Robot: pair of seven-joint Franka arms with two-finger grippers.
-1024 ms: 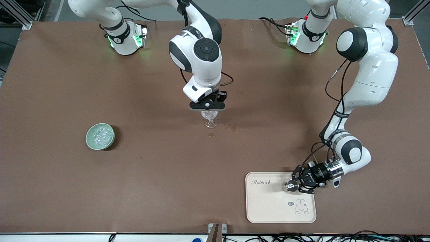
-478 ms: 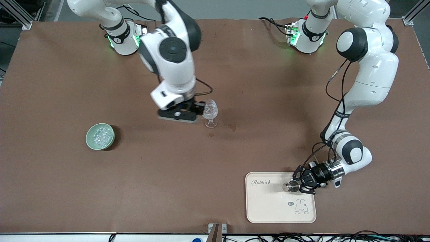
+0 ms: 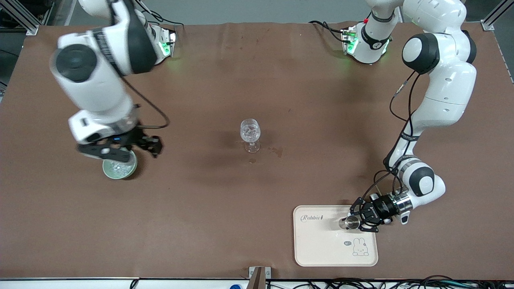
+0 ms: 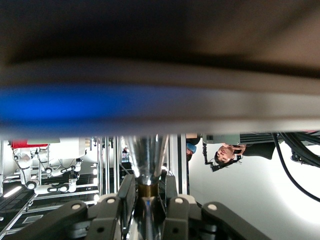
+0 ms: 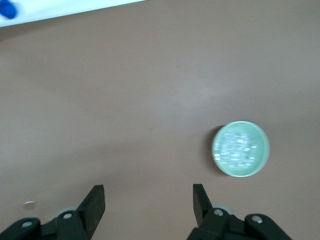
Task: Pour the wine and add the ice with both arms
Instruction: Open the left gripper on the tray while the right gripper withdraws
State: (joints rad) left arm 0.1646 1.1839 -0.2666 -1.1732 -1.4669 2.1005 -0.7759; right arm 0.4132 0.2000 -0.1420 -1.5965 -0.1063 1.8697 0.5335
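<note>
- Front view: the wine glass (image 3: 250, 135) stands upright on the brown table (image 3: 257, 192), about midway between the two arms' ends. Toward the right arm's end from the glass sits the green bowl (image 3: 119, 167), filled with the ice (image 3: 119, 165). The right gripper (image 3: 119, 147) hangs high above the table, covering part of the bowl's rim in this view. From the glass toward the left arm's end, and nearer the front camera, lies the cream tray (image 3: 321, 245). The left gripper (image 3: 358, 221) is low over the tray's edge, opening around a small metal cup (image 3: 351, 222).
- Left wrist view: the left gripper (image 4: 148, 200) has its fingers (image 4: 125, 196) drawn narrow around a shiny metal stem.
- Right wrist view: the right gripper (image 5: 149, 205) stands wide apart and holds nothing. The bowl (image 5: 240, 148) with ice (image 5: 239, 149) rests on the table (image 5: 125, 100).
</note>
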